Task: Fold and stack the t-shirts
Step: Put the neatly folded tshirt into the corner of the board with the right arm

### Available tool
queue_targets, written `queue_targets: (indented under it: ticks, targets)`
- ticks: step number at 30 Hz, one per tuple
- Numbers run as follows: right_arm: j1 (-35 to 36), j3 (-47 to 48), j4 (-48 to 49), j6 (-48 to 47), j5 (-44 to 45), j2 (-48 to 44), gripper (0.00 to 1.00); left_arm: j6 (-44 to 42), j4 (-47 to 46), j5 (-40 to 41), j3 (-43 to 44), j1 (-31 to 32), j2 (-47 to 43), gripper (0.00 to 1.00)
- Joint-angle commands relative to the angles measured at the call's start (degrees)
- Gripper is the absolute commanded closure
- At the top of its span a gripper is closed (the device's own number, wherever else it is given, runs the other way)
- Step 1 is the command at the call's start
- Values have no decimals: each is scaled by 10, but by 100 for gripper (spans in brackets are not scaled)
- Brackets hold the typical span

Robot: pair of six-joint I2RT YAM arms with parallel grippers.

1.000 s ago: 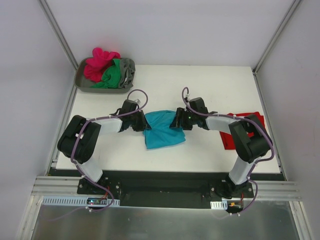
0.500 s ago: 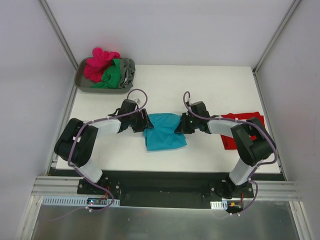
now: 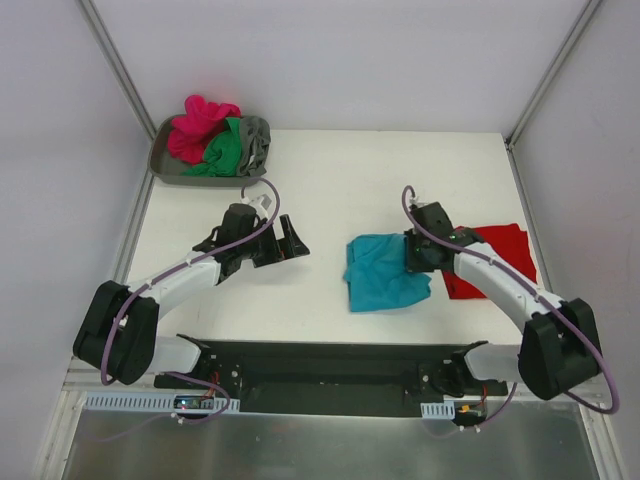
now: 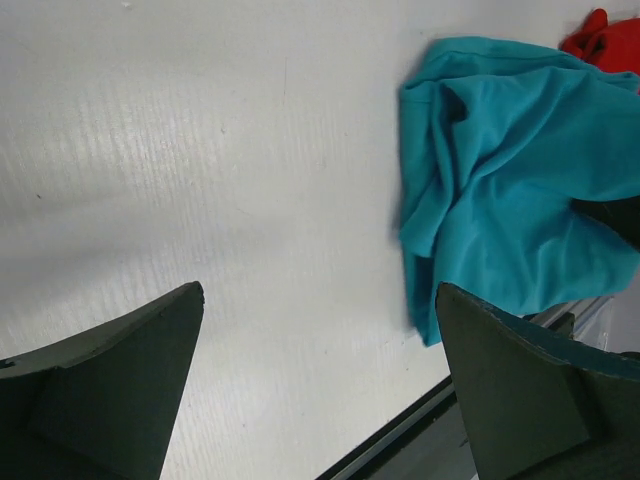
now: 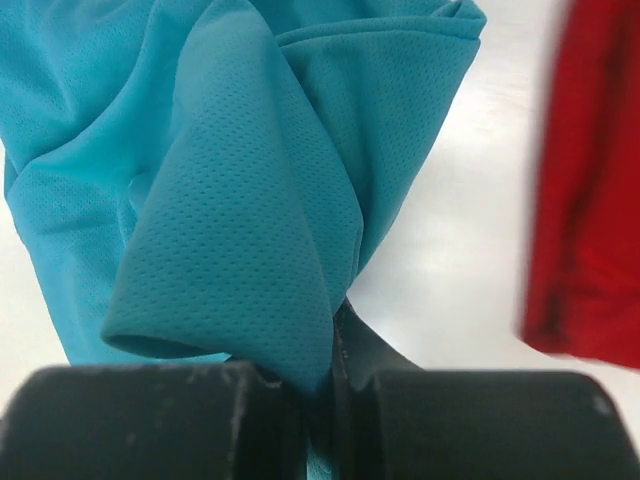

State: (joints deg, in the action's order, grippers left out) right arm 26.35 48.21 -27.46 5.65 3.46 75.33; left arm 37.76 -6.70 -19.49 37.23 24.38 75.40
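Note:
A crumpled teal t-shirt [image 3: 383,275] lies on the white table, right of centre. My right gripper [image 3: 413,254] is shut on its right edge; in the right wrist view a fold of the teal t-shirt [image 5: 240,160] is pinched between the jaws of the right gripper [image 5: 335,345]. A folded red t-shirt [image 3: 497,255] lies just right of it, with its edge [image 5: 590,180] close by. My left gripper [image 3: 293,240] hovers open left of the teal t-shirt [image 4: 510,190]. Nothing but bare table shows between the jaws of the left gripper [image 4: 318,292].
A grey tray [image 3: 158,160] at the back left corner holds a magenta-pink t-shirt [image 3: 195,125], a green one [image 3: 228,148] and a grey one [image 3: 258,140]. The table's black front edge [image 3: 330,350] runs just below the teal t-shirt.
My left gripper let go of the teal t-shirt, opened wide and rose. My right gripper shut on the shirt and dragged it right, next to the red one.

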Motion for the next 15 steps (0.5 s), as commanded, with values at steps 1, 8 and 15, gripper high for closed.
queue_targets:
  ticks: [1,8,15]
  targets:
    - [-40,43,-143,-91,140,-65,100,-13,2,-4,8,2,3,1]
    - [-99,93,-167,-218,147,-116,100,-25,3,-6,34,1,24,1]
    - [-125,160,-236,-251,137,-113,100,-40,39,17,59,0,34,1]
